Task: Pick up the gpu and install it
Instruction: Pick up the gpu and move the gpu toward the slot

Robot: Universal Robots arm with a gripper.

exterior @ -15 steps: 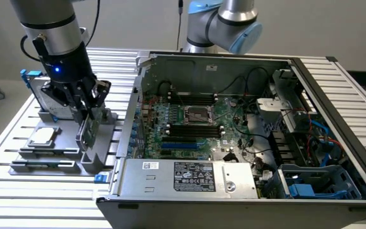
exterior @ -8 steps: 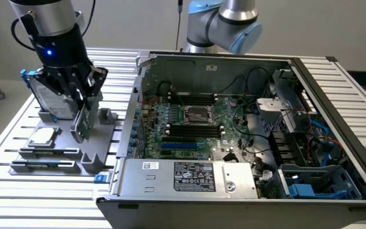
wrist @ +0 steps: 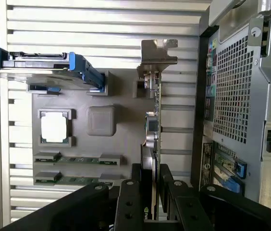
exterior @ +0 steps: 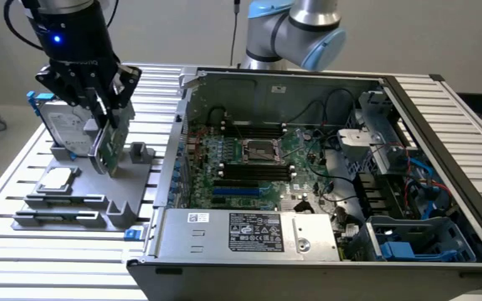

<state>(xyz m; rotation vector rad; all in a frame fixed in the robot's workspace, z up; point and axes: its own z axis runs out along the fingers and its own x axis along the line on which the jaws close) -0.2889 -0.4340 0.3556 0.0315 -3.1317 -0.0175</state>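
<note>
The black two-fingered gripper (exterior: pixel 105 114) clamps the gpu (exterior: pixel 107 153), a small flat card with a green circuit board and silver metal bracket. Its fingers (wrist: pixel 130 202) cover the card's gripped end. In the wrist view the gpu (wrist: pixel 153 130) stands edge-on, so neither face can be made out. Whether its lower edge rests in the grey plastic holder tray (exterior: pixel 82 199) beneath the gripper cannot be told. Behind the gripper, the silver hard drive with blue frame (exterior: pixel 61 122) is partly masked. Above the gripper, the black wrist housing (exterior: pixel 69 28) runs out of the picture. Beside the gripper, the open grey metal computer case (exterior: pixel 224 276) is cropped at its near corner, and its printed label (exterior: pixel 256 232) is too small to read.
</note>
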